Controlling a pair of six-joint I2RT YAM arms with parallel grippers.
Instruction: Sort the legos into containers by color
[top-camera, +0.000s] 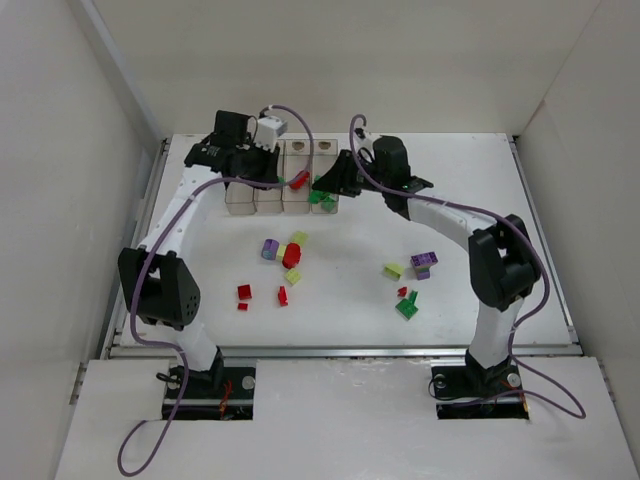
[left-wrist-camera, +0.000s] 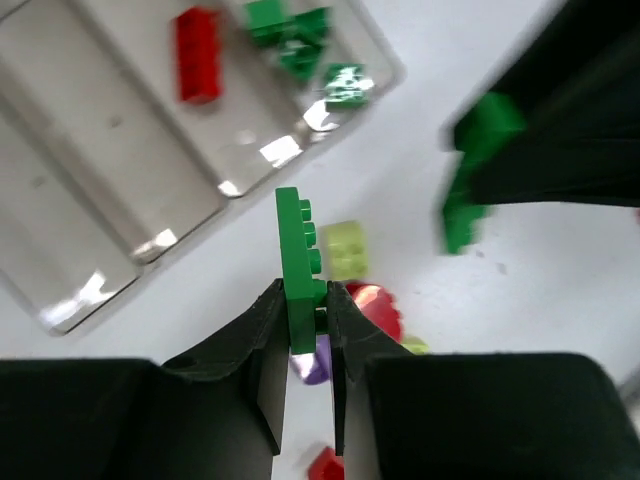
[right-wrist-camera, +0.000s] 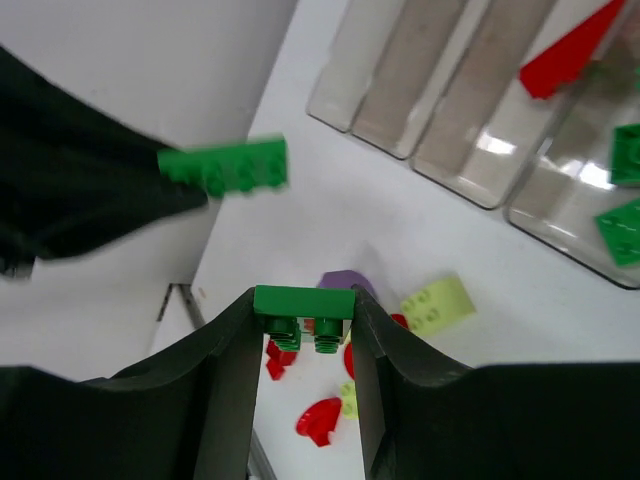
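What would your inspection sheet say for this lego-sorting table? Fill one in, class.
Surface: white table, loose legos mid-table.
Job's things: containers; red lego in third bin from left, green legos in fourth.
Clutter: nothing seen.
Grippers: left gripper shut on green lego; right gripper shut on second green lego.
Cables: purple cables along both arms.
Surroundings: white walls.

Red, green, yellow-green and purple legos (top-camera: 291, 255) on a white surface (top-camera: 340, 300).
Inside the clear containers (top-camera: 240, 198): one red brick (left-wrist-camera: 197, 55) and several green bricks (left-wrist-camera: 290, 35).
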